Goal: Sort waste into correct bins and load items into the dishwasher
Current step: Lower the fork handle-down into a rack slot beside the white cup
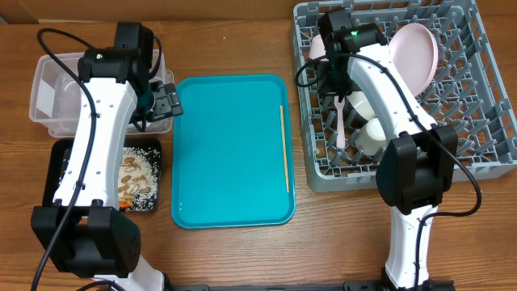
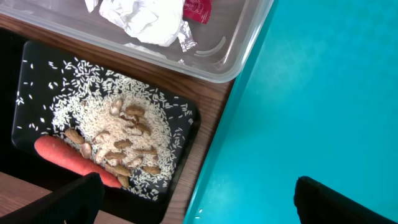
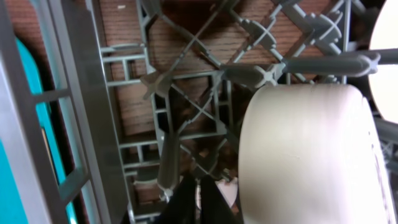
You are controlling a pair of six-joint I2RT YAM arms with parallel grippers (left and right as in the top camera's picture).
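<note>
— Deep in the rack (image 1: 323, 182) with the right gripper (image 3: 196, 202), pinched together low among the pegs, just beside a white cup (image 3: 311, 155). Anything thin between those tips? Cannot tell.

— And the left gripper (image 2: 199, 208) spread wide, holding nothing, hanging over the black tray (image 2: 186, 124). Carrot (image 2: 68, 158) and rice (image 2: 106, 124) down there, napkin (image 2: 146, 18) and wrapper (image 2: 198, 9) in the clear tub (image 2: 236, 62). Sorted by kind, by the look of it.

— One chopstick (image 1: 283, 145) lying on the teal tray (image 1: 234, 145), well apart from the rack. Probably next.

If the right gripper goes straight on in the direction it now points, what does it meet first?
The right gripper would likely meet the dish rack's grey grid, beside the white cup; depth is unclear.
</note>
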